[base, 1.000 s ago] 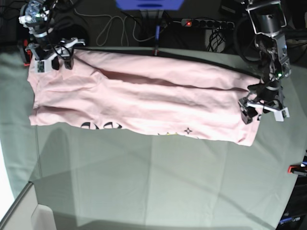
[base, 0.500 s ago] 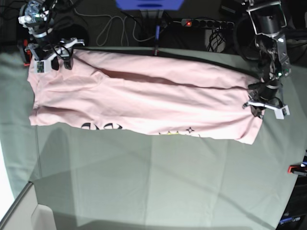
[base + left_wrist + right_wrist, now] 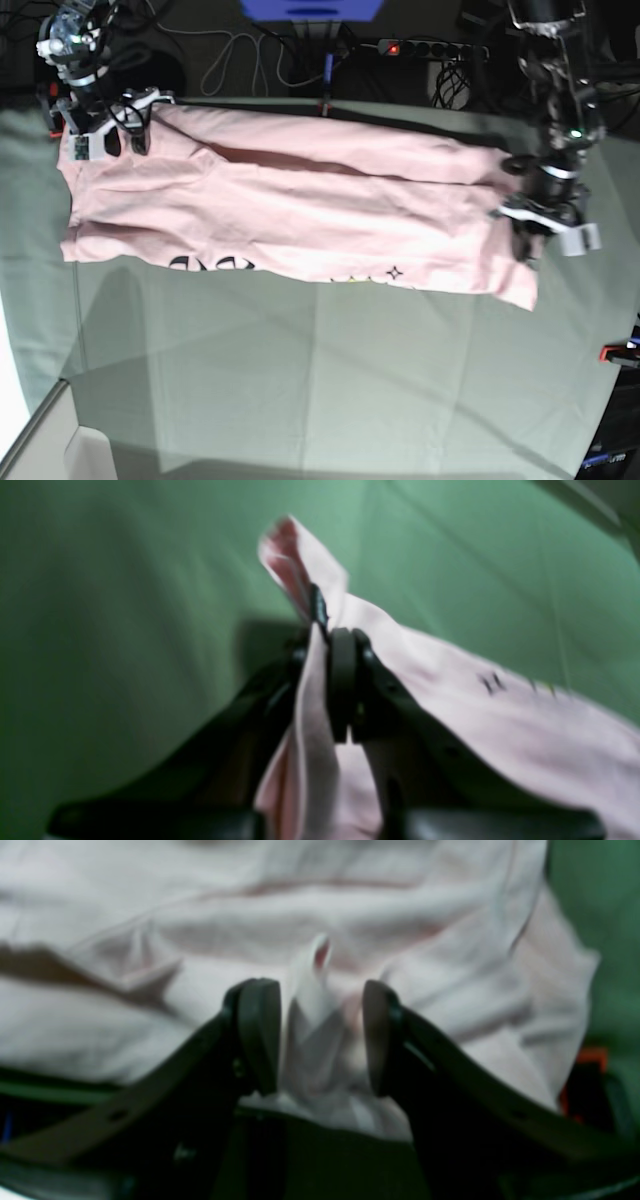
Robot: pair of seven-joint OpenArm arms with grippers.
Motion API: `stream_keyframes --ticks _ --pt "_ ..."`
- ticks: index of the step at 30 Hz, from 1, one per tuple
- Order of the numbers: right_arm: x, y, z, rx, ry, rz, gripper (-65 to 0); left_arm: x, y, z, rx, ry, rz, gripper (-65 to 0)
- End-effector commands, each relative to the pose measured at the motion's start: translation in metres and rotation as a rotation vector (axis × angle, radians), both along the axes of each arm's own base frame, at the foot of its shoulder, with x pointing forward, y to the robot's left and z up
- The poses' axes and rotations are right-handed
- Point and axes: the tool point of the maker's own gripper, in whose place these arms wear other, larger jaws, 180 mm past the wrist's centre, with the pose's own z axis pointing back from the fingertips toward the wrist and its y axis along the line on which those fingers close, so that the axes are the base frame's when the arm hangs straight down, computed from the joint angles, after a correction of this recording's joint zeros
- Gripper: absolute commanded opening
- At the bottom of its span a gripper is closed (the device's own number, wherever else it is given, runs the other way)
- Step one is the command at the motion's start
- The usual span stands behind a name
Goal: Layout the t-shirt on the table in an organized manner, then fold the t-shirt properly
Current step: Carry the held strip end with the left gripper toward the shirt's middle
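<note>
Left wrist view: t-shirt (image 3: 450,715) edge pinched inside left claw (image 3: 327,645).

No word or number can be read in full in any view. In the base view the t-shirt (image 3: 300,205) shows only the tops of big black letters (image 3: 212,264) along its lower edge, left of centre; the rest is folded under and they cannot be made out. Further right on the same edge sits a small black four-pointed star mark (image 3: 396,271). In the left wrist view, small black marks (image 3: 491,682) on the pink cloth are too blurred to read.
</note>
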Motion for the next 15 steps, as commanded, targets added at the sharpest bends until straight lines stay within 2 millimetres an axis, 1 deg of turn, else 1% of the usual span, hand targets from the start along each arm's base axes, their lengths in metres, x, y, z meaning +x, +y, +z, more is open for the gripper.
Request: stream_keyframes --ticks 1,5,8,10,13,15 --pt "0.002 -0.002 0.007 -0.004 -0.029 -0.002 -37.7 0.010 -0.016 0.019 -0.007 -0.068 -0.049 -64.1" --pt "0.002 -0.002 0.006 -0.003 -0.028 -0.002 -37.7 0.010 -0.070 0.021 -0.036 -0.072 -0.177 -64.1" --pt "0.006 -0.001 0.007 0.000 -0.037 -0.003 -37.7 0.006 -0.122 0.019 -0.070 -0.065 -0.305 -64.1" --pt "0.008 -0.001 0.007 0.001 -0.038 -0.003 -37.7 0.006 -0.150 0.021 -0.083 -0.070 -0.378 -64.1" --pt "0.009 -0.001 0.008 0.002 -0.041 -0.004 -37.6 0.001 -0.182 0.020 -0.102 -0.064 -0.464 -64.1" --pt "0.009 -0.001 0.008 0.002 -0.041 -0.004 -37.6 -0.002 -0.199 0.018 -0.111 -0.057 -0.510 -64.1"
